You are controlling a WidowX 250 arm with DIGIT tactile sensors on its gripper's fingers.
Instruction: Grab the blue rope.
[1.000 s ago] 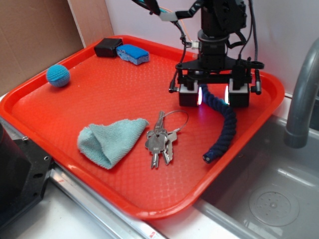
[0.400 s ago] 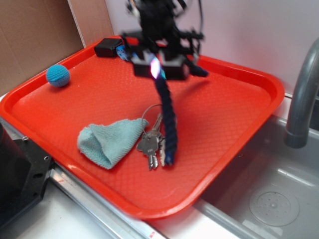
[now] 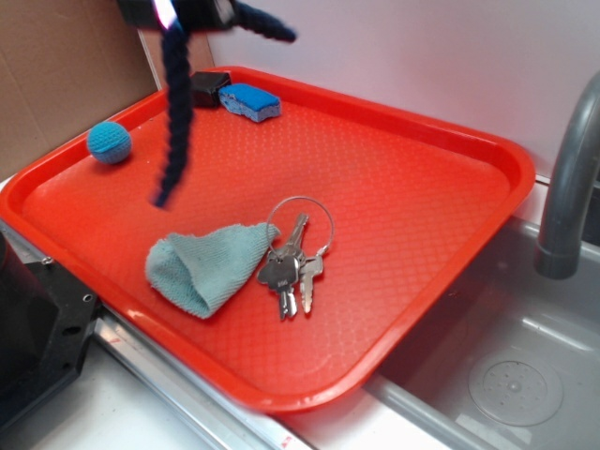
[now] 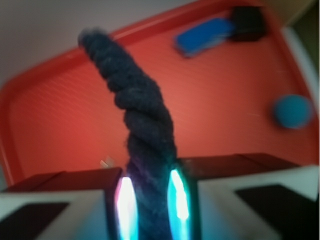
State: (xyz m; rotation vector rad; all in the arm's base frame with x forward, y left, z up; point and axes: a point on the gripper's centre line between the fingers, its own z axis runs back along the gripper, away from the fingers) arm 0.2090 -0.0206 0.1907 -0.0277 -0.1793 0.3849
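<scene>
The blue rope (image 3: 175, 112), a thick navy twisted cord, hangs in the air over the left back of the red tray (image 3: 487, 150). Its long end dangles down to just above the tray floor, and its short end (image 3: 267, 23) sticks out to the right. My gripper (image 3: 171, 11) is at the top edge of the exterior view, mostly cut off, shut on the rope. In the wrist view the rope (image 4: 135, 115) rises between the two lit pads (image 4: 176, 197), pinched by my gripper (image 4: 150, 205).
On the tray lie a key bunch (image 3: 292, 262), a pale teal cloth (image 3: 206, 264), a teal ball (image 3: 110, 142), a bright blue sponge (image 3: 249, 100) and a black block (image 3: 207, 89). A sink (image 3: 506, 375) with a grey tap (image 3: 570, 187) lies to the right.
The gripper has lifted the rope off the tray and carried it up and left, from the right side to the back left. The key bunch has been shifted slightly.
</scene>
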